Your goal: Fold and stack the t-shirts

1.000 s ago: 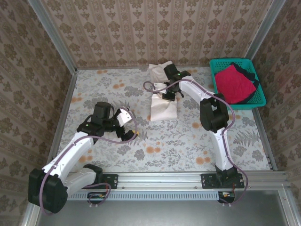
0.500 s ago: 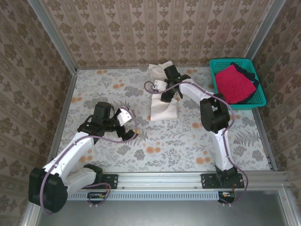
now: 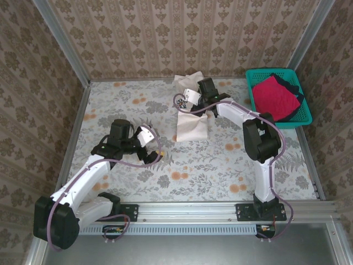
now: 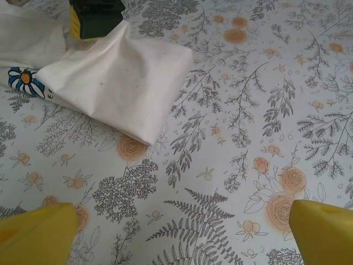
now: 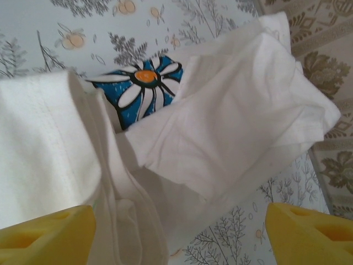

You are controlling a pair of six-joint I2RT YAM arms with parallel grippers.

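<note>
The cream-white t-shirt (image 3: 192,126) lies part-folded at the back middle of the table. Its blue daisy print (image 5: 140,88) peeks out between folds. My right gripper (image 3: 193,101) hovers open just over its upper half, and the yellow fingertips (image 5: 47,234) straddle loose cloth without pinching it. The left gripper (image 3: 148,144) stands open over bare tabletop to the shirt's left; its wrist view has the shirt (image 4: 121,77) ahead. A crimson-red t-shirt (image 3: 273,96) lies on a dark one (image 3: 293,88) in the basket.
The teal mesh basket (image 3: 280,125) stands at the back right corner. Patterned walls with metal frame posts close in the back and both sides. The floral tabletop (image 3: 220,165) lies flat between the shirt and the arm bases.
My right gripper has opened and let go of the white shirt, and has drawn back a little toward the back wall. The left arm has stayed put.
</note>
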